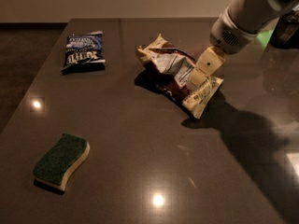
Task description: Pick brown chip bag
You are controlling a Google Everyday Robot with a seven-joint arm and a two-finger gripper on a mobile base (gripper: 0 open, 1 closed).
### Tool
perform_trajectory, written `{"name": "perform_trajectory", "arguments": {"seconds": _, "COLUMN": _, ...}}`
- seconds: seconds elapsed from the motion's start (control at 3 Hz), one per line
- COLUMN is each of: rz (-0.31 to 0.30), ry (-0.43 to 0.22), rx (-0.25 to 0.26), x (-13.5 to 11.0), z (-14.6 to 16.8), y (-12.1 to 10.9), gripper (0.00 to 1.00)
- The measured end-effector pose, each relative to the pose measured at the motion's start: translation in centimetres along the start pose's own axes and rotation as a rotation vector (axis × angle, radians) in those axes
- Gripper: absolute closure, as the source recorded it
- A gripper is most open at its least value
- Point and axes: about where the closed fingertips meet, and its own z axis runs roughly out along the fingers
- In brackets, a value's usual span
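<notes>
**Gripper over the near-right half of the brown chip bag**

The brown chip bag (164, 65) lies right of the middle of the dark table (140, 139), in its far half. Its long axis runs on a diagonal, with one end pointing to the far left and the other to the near right. The foil is crumpled and puffed, with tan-cream edges, a dark brown panel and pale printed patches. The near-right end flattens into a cream flap with small print. A dark shadow lies along the bag's left side.

The gripper (197, 80) is a cream, blocky piece below a white rounded wrist, on an arm that enters from the upper right. It sits over the near-right half of the bag. I cannot tell whether it touches the bag, nor how wide it is set.

The table top is smooth and glossy, with bright spots of reflected light. At the far left lies a smaller, flat dark-blue chip bag (84, 52) with white lettering, well apart from the brown one. At the near left is a sponge (60, 161), wavy in outline, with a rough green top over pale yellow foam
</notes>
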Motion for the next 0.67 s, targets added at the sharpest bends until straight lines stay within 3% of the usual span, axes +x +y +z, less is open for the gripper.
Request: {"name": "perform_trajectory", "arguments": {"seconds": 0.67, "rz": 0.020, "ry": -0.048, "rx": 0.008, "x": -1.3, "z": 3.9, "y": -0.7, "gripper": 0.00}}
